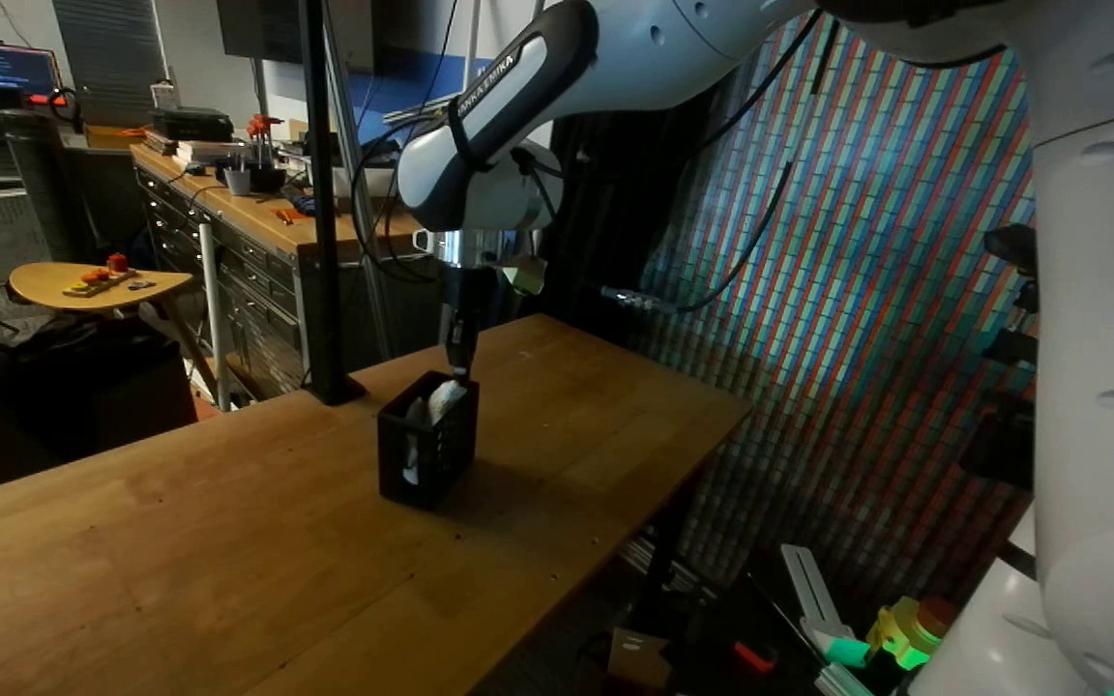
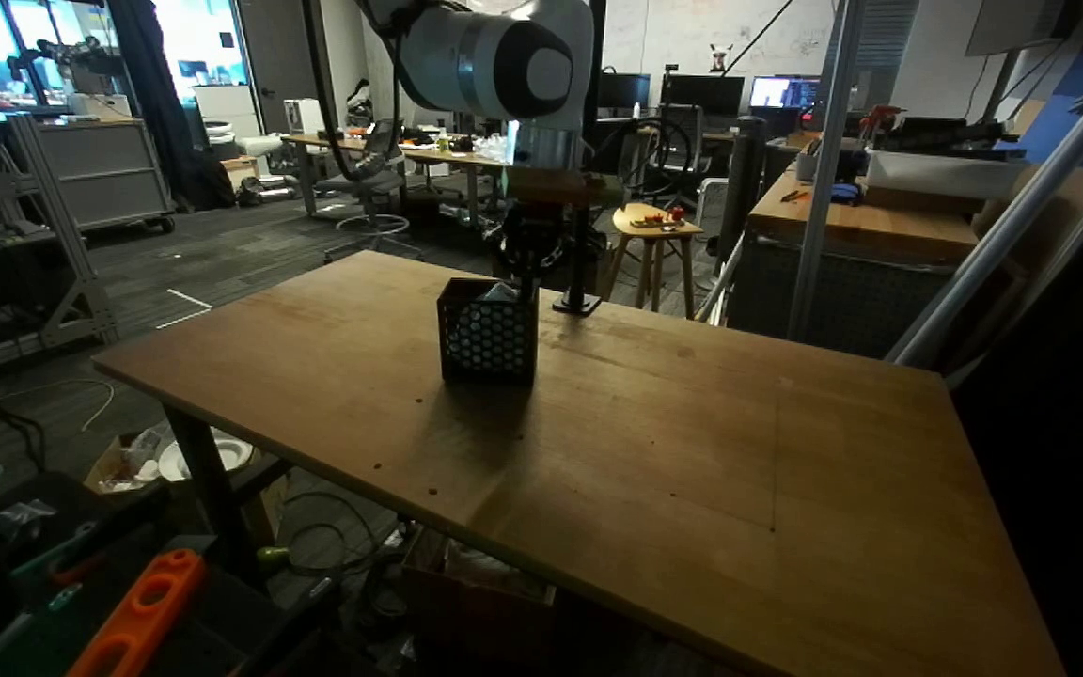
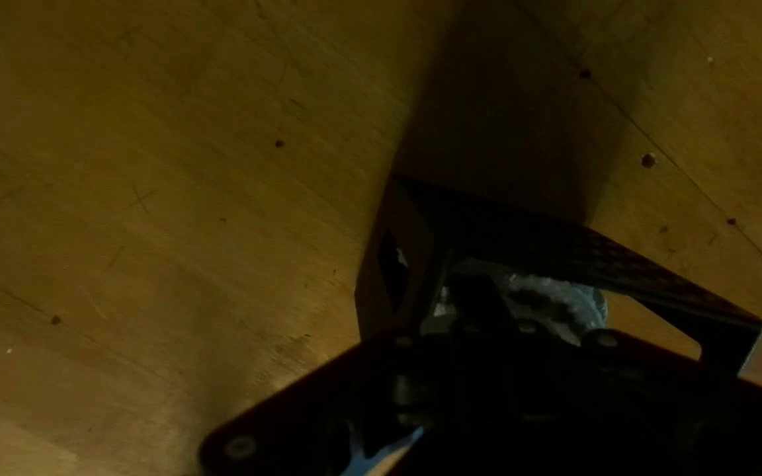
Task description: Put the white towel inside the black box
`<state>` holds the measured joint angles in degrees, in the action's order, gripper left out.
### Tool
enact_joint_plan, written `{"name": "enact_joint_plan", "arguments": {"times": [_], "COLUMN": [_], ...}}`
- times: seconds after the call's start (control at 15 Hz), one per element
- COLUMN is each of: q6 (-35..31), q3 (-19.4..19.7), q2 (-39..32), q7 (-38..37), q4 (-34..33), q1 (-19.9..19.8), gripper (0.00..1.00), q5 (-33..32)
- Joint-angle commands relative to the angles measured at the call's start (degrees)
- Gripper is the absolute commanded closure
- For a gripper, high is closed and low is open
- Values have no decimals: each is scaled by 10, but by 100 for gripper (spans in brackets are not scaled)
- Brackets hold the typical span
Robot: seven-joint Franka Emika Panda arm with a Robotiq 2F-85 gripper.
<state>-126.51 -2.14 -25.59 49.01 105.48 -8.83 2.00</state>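
On the wooden table stands the black box (image 1: 453, 443), upright, with holes through its walls. Inside it lies the white towel (image 1: 446, 398), its crumpled top reaching about rim height and more of it showing through the wall openings. My gripper (image 1: 461, 371) points straight down at the rim, its tips right at the top of the towel. In the wrist view the dark fingers (image 3: 480, 301) are together above the box's opening, with towel (image 3: 556, 297) beside them. The picture is too dark to tell whether any cloth is pinched between them.
The tabletop (image 2: 711, 442) carries a black upright post (image 1: 325, 242) at its far edge, close behind the box. Beyond are a wooden stool (image 2: 659, 226) with small coloured items and a workbench (image 1: 219, 198). A patterned curtain (image 1: 857, 290) hangs beside the arm.
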Motion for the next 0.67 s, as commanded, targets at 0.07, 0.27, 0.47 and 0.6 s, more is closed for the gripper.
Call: {"name": "enact_joint_plan", "arguments": {"times": [0.07,0.27,0.47,0.6], "q6": [-6,-1,2,1], "q3": [-14,-28,-40,-46], "q2": [-14,-23,-27,-29], "q7": [14,16,15,13], "q4": [-3,-9,-13,-10], "q1": [-2,1,6,8], "gripper": [100,100,100,100], "q5": [13,21,26,30]}}
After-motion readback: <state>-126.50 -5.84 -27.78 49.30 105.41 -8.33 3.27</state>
